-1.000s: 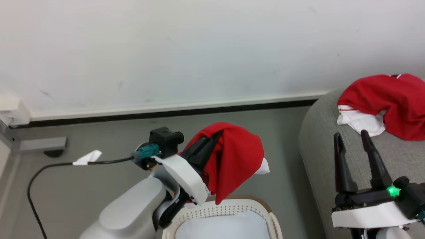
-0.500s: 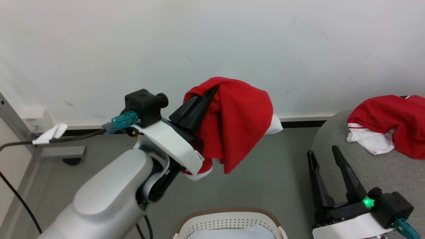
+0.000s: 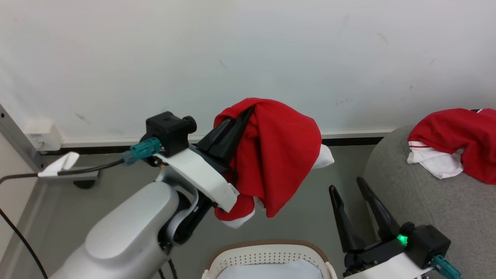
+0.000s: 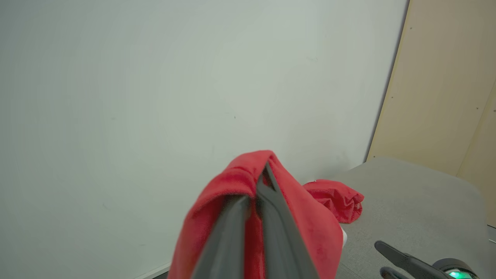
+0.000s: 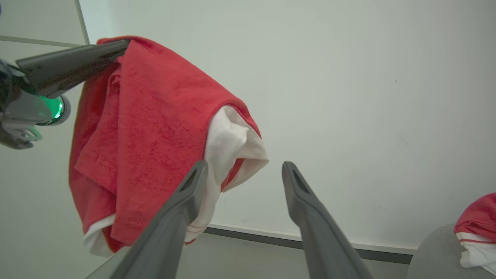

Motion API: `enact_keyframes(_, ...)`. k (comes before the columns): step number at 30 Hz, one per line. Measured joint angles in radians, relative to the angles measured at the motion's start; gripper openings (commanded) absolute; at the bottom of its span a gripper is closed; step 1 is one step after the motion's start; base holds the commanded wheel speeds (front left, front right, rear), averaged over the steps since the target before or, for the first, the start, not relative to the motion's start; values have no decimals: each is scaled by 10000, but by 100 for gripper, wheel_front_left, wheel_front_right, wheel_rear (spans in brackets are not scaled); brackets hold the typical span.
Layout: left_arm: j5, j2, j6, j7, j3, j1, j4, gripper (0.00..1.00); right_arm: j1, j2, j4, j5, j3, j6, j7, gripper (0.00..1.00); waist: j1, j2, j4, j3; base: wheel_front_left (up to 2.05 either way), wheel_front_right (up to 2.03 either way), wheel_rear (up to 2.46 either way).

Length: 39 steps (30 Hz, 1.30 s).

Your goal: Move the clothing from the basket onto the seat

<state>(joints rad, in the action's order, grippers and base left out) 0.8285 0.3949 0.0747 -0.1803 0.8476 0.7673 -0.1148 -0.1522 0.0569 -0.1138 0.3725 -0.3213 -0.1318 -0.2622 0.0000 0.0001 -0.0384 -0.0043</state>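
My left gripper is shut on a bright-red garment with white trim, held in the air well above the basket. The cloth drapes over both fingers and hangs down on the right. Just the far rim of the white perforated basket with its brown band shows, at the bottom edge. My right gripper stands open and empty beside the grey seat, its tips near the hanging cloth. A second red garment with white trim lies on the seat.
A pale cloth lies inside the basket. Behind stands a white wall with a dark baseboard. At the left, a black cable with a white tag runs past a grey metal post. A beige panel stands behind the seat.
My left gripper has lifted the red garment from just over the basket to well above it. The head camera has tilted up. My right gripper has come left, off the seat's edge.
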Motion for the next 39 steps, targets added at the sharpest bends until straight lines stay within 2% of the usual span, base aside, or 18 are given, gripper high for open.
enact_keyframes(5, 73, -96, -4, 2, 79, -80, 10, 0, -185, 67, -263, 222, -516, 0, 0, 100, 0, 0, 46, -18, 0, 0, 0)
enact_keyframes(9, 73, -268, -8, 36, 242, -96, 40, 0, -647, 359, -855, 458, -1014, 0, 0, 100, 0, 0, 140, -49, 0, 0, 0)
enact_keyframes(15, 73, -520, -52, 140, 489, -105, 36, 0, -1482, 627, -1856, 1471, -1737, 0, 493, 100, 0, 0, 441, -105, 0, 0, 0)
enact_keyframes(19, 71, -723, -140, 226, 681, -99, 8, 0, -2007, 1189, -2176, 2113, -2642, 0, 708, 100, 0, 0, 729, -137, 0, 0, 0)
enact_keyframes(23, 75, -846, -186, 299, 825, -103, -94, 0, -2477, 1695, -2059, 2742, -3772, 0, 546, 100, 0, 0, 1036, -183, 0, 0, 0)
enact_keyframes(26, 92, -905, -230, 322, 936, -143, -174, 0, -2690, 1919, -2036, 3106, -4240, 0, 313, 100, 0, 0, 1234, -224, 0, 0, 0)
enact_keyframes(33, 105, -1039, -314, 395, 1198, -301, -268, 0, -2948, 1710, -2543, 3419, -4506, 2, 50, 100, 0, 0, 1604, -323, 0, 0, 0)
enact_keyframes(34, 105, -1039, -314, 397, 1223, -317, -282, 0, -2950, 1628, -2642, 3450, -4533, 2, 42, 86, 0, -1, 1639, -337, 0, 0, 0)
enact_keyframes(36, 127, -1039, -314, 408, 1235, -340, -305, 0, -2949, 1482, -2738, 3509, -4508, 0, 40, 0, 0, 0, 1692, -360, 0, 0, 0)
enact_keyframes(39, 136, -1022, -309, 408, 1233, -350, -320, 0, -2939, 1290, -2623, 3453, -4328, 0, 10, 0, 0, 0, 1722, -372, 0, 0, 0)
